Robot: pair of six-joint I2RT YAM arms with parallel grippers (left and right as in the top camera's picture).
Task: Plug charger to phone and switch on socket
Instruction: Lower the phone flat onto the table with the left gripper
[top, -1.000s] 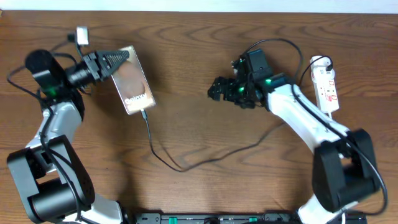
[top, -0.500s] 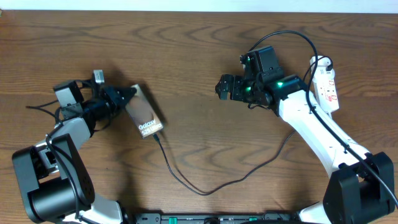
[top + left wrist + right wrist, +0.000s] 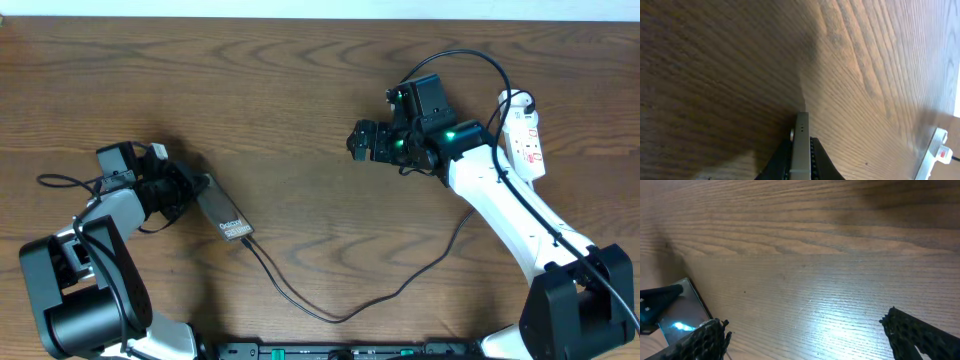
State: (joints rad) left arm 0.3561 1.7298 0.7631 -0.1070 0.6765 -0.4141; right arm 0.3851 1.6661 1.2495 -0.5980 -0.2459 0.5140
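**A:** Start at the left end effector (image 3: 198, 190). It's clamped down tight on the phone (image 3: 224, 211), pinching the upper-left end.

**B:** And the wrist view backs that up. You see only the phone's thin edge (image 3: 801, 145), with a black finger (image 3: 823, 161) pressed against each face.

**A:** So it's tipped at a slant rather than lying flat. My read is that holding it braces the phone so the connector stays put.

**B:** Which way is it pointing?

**A:** The long axis runs diagonally, from the grip at upper left down to lower right. The lettered end is the far one, and the port end faces away from the arm toward the middle of the surface (image 3: 300, 90).

**B:** The charger (image 3: 340, 316) meets that lower-right end. It looks seated, though the tip is too small to be sure.

**A:** From there the cable loops toward the near edge, then climbs right and slips behind the right arm.

**B:** And the right end effector (image 3: 358, 140)?

**A:** It's spread fully wide with nothing in it, hovering mid-surface. Its own camera shows bare wood between the fingers (image 3: 705, 340).

**B:** The socket (image 3: 525, 135) lies at the far right, lengthways front to back. It's well apart from those fingers, so I'd say the switch isn't pressed yet.
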